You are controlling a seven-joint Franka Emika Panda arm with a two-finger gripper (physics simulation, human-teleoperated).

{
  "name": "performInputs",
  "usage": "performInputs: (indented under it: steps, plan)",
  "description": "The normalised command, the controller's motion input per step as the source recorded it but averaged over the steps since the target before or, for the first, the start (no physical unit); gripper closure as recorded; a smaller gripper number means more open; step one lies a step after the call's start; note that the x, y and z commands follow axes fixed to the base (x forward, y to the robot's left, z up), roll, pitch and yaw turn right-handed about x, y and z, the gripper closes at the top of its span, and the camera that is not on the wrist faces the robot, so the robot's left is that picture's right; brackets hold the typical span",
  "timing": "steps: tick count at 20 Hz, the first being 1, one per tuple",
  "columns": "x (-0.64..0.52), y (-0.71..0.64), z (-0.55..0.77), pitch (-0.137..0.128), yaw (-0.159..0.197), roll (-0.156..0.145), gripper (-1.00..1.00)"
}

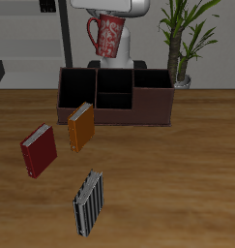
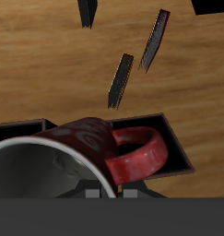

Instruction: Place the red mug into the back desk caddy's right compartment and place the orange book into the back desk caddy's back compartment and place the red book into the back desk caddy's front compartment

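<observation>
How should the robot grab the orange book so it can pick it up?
The orange book stands upright on the table, thin and with nothing touching it. Probably best to come straight down from above and pinch its two flat covers near the top edge, fingers across its thin width. The gripper is busy holding the red mug now.

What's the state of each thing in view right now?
red mug: lifted above the caddy, tilted, in the gripper.
gripper: shut on the mug.
back desk caddy: all compartments empty.
orange book: on the table.
red book: on the table.
striped book: on the table.
</observation>
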Motion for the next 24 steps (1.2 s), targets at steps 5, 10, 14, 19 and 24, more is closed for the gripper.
performInputs:
  steps: [5, 10, 14, 19, 24]
  plan:
    - [-0.15, -0.33, 0.19, -0.020, -0.046, -0.031, 1.00]
    - [0.03, -0.26, 0.03, -0.001, -0.018, -0.025, 1.00]
    - [0.03, -0.04, -0.07, 0.024, -0.026, -0.021, 1.00]
    - [0.00, 0.36, -0.05, 0.023, -0.007, -0.009, 1.00]
    - [0.08, 0.46, 0.22, 0.005, -0.013, -0.096, 1.00]
